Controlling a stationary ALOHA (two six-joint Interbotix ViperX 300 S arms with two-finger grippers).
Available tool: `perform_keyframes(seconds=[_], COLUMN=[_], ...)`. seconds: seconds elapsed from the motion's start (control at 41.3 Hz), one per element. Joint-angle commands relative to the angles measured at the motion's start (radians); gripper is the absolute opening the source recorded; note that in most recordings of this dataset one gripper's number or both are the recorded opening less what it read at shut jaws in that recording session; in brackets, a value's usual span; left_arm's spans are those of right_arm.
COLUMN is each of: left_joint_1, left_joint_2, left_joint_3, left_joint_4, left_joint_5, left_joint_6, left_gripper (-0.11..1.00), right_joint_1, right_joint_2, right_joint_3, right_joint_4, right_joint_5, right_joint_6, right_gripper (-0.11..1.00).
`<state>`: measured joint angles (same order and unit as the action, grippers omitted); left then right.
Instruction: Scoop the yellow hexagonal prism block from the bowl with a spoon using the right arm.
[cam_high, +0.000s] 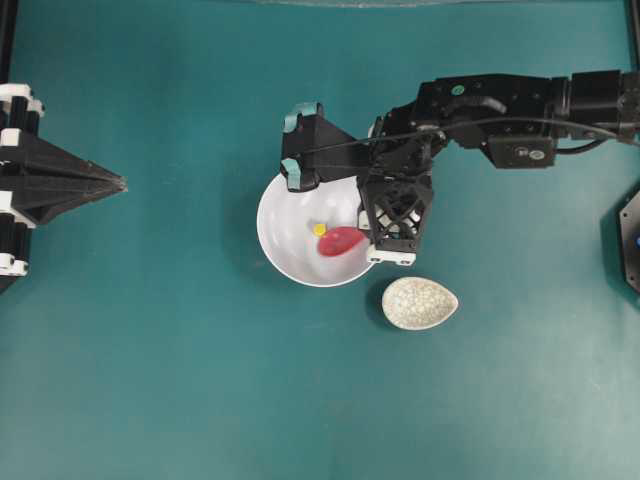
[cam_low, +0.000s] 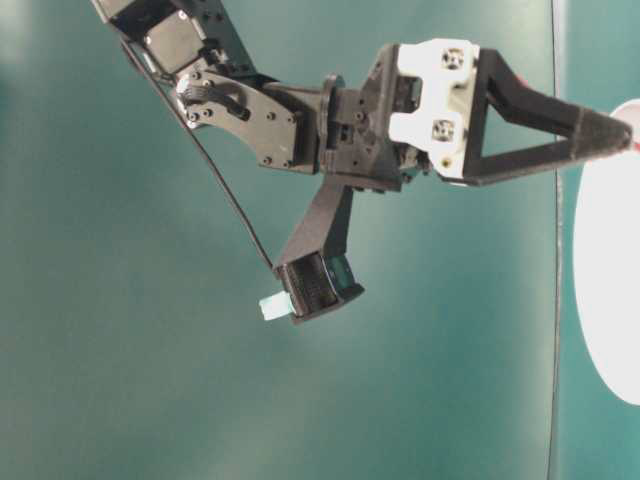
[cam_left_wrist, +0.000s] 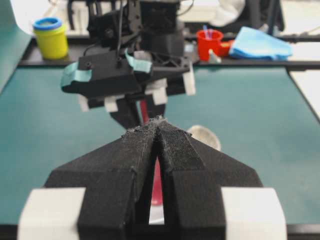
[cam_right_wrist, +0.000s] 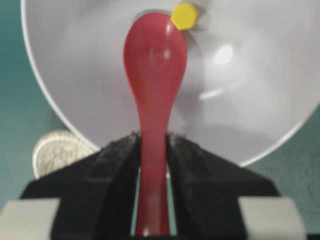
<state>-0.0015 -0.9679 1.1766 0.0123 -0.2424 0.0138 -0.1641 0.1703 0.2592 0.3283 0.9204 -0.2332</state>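
The white bowl (cam_high: 285, 235) sits mid-table. The tiny yellow hexagonal block (cam_high: 319, 229) lies on its floor, against the tip of the red spoon's scoop (cam_high: 341, 240), not in the scoop. My right gripper (cam_high: 368, 238), on the arm with teal patches, is shut on the spoon's handle over the bowl's right rim. The right wrist view shows the spoon (cam_right_wrist: 155, 65) held between the fingers (cam_right_wrist: 117, 150), the block (cam_right_wrist: 184, 16) beside the scoop's far tip and the bowl (cam_right_wrist: 240, 100). My left gripper (cam_high: 120, 183) is shut and empty at the far left, also in the left wrist view (cam_left_wrist: 159, 122).
A speckled grey-white spoon rest (cam_high: 419, 303) lies just below and right of the bowl, also in the right wrist view (cam_right_wrist: 55, 152). A black fixture (cam_high: 630, 240) stands at the table's right edge. Beyond the table are a yellow jar (cam_left_wrist: 50, 37), a red cup (cam_left_wrist: 209, 42) and a blue cloth (cam_left_wrist: 262, 44).
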Motion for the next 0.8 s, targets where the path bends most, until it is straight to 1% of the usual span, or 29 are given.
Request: perform_keyframes(seconds=[0.0, 0.218, 0.364, 0.412, 0.606, 0.776], left_joint_1=[0.000, 0.000, 0.000, 0.000, 0.000, 0.000], left_joint_2=[0.006, 0.005, 0.006, 0.006, 0.005, 0.005], left_joint_3=[-0.028, -0.029, -0.028, -0.028, -0.029, -0.029], left_joint_4=[0.002, 0.003, 0.003, 0.003, 0.003, 0.003], left_joint_5=[-0.011, -0.011, -0.011, -0.011, -0.011, -0.011], left_joint_6=[0.002, 0.002, 0.002, 0.000, 0.000, 0.000], left_gripper=[0.00, 0.00, 0.00, 0.00, 0.00, 0.00], right_joint_1=[-0.006, -0.021, -0.021, -0.023, -0.023, -0.023], right_joint_2=[-0.020, -0.018, -0.020, -0.020, -0.046, -0.080], right_joint_3=[-0.023, -0.023, -0.025, -0.031, -0.055, -0.055], right_joint_4=[-0.002, -0.017, -0.015, -0.014, -0.014, -0.014], right_joint_5=[-0.026, -0.077, -0.172, -0.187, -0.167, -0.106], right_joint_6=[0.005, 0.005, 0.005, 0.005, 0.006, 0.006], right_gripper=[0.25, 0.25, 0.25, 0.25, 0.25, 0.25])
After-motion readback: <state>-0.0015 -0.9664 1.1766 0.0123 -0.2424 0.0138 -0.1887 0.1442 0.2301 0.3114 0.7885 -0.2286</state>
